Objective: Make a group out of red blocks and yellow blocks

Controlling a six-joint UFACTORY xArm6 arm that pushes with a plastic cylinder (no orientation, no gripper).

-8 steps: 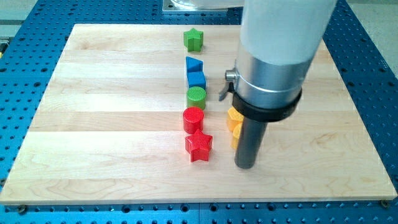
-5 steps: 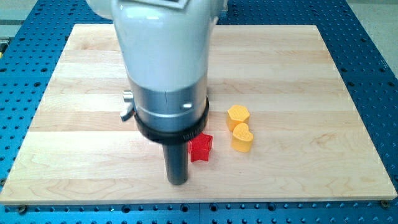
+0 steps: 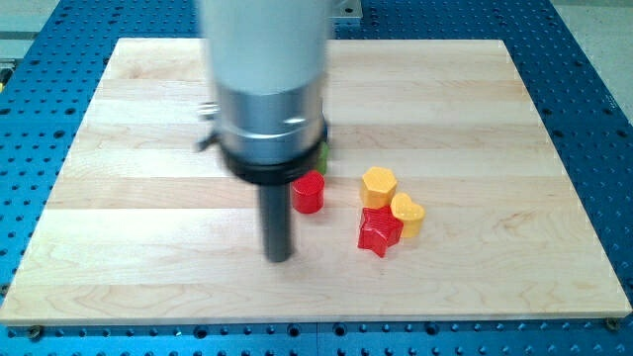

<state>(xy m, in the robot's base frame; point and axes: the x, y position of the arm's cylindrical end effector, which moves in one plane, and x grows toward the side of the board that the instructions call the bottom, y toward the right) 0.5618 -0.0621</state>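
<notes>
My tip (image 3: 280,257): bare rod end, holding nothing, at 9 o'clock of the red star block (image 3: 378,231).
Red star block: touching yellow heart block (image 3: 407,216); no clear long axis.
Yellow hexagon block (image 3: 378,185): just behind them.
Red cylinder block (image 3: 309,192): upright, apart, beside rod.
Green block (image 3: 323,153): mostly hidden.

Bright, even overhead lighting; the pale wooden tabletop (image 3: 129,198) shows only soft, short shadows beside the blocks. The large white and silver arm housing (image 3: 267,79) appears motion-blurred; the blocks stay sharp. No strong glare.
</notes>
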